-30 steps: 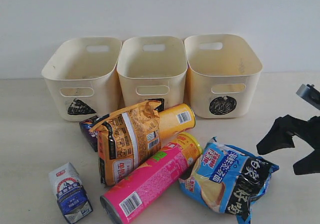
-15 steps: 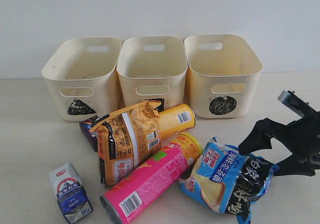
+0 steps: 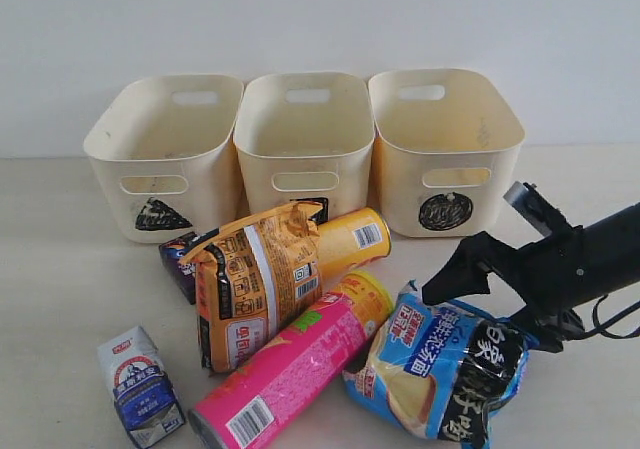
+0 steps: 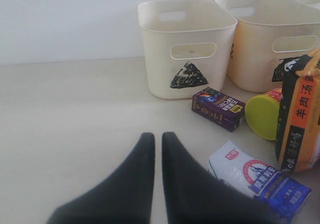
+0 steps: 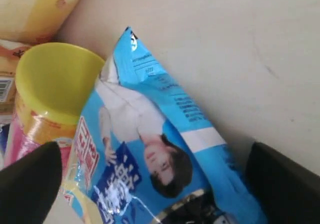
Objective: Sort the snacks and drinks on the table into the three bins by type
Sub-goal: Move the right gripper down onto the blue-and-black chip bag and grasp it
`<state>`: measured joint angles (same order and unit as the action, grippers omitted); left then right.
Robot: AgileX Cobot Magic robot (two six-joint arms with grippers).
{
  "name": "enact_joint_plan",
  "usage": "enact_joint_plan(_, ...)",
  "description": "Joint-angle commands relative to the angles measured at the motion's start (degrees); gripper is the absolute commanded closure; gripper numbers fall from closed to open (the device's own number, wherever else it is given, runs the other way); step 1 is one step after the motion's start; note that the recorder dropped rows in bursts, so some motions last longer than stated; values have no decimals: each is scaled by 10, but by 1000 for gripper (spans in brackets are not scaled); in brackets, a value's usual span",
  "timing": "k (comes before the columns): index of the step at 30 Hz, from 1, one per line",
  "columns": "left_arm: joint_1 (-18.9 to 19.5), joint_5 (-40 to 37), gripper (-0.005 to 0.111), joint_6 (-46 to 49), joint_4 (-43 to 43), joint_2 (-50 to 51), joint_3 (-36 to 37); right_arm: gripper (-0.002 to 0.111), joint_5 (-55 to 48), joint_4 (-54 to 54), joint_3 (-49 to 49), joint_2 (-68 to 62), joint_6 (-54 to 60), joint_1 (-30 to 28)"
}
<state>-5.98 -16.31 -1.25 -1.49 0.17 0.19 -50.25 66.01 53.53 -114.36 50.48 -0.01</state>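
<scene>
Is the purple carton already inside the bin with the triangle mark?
No, the purple carton lies on the table, outside that bin.

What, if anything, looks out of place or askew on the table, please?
Nothing looks spilled or torn. The pink tube and yellow tube lie on their sides, and the orange-brown bag leans across the yellow tube, partly hiding the purple carton.

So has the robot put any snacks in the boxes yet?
Not yet: all three bins look empty. In hand: the open right gripper sits around the blue bag, not closed on it. Left to sort: that bag, the orange bag, pink tube, yellow tube, white-blue carton and purple carton. The left gripper is shut, holding nothing.
</scene>
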Motion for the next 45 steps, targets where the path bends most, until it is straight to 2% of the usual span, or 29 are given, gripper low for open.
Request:
enact_joint_plan(1,1,3,102,-5,4,-2,-2,17,57,-66,-14,-50,15,6)
enact_joint_plan(3,1,3,102,-5,4,-2,-2,24,57,-84,-14,-51,21,5)
enact_joint_plan(5,1,3,102,-5,4,-2,-2,27,62,-104,-8,-50,21,4)
enact_joint_plan(12,1,4,102,-5,4,-2,-2,17,73,-154,28,-26,-23,3)
enact_joint_plan(17,1,4,102,-5,4,-2,-2,18,86,-229,32,11,-100,-21)
enact_joint_plan(23,1,4,102,-5,4,-2,-2,18,-19,-236,24,44,-130,-64)
enact_joint_plan(25,1,4,102,-5,4,-2,-2,18,-10,-232,-7,55,-143,-65)
enact_joint_plan(29,1,4,102,-5,4,-2,-2,18,25,-181,-64,65,-133,-65)
enact_joint_plan(33,1,4,102,-5,4,-2,-2,18,26,-61,-104,65,-55,-60)
enact_joint_plan(36,1,4,102,-5,4,-2,-2,18,67,7,-135,65,-22,-44)
enact_joint_plan(41,1,4,102,-5,4,-2,-2,18,163,30,-144,63,-18,3)
enact_joint_plan(45,1,4,102,-5,4,-2,-2,18,197,42,-144,63,-18,48)
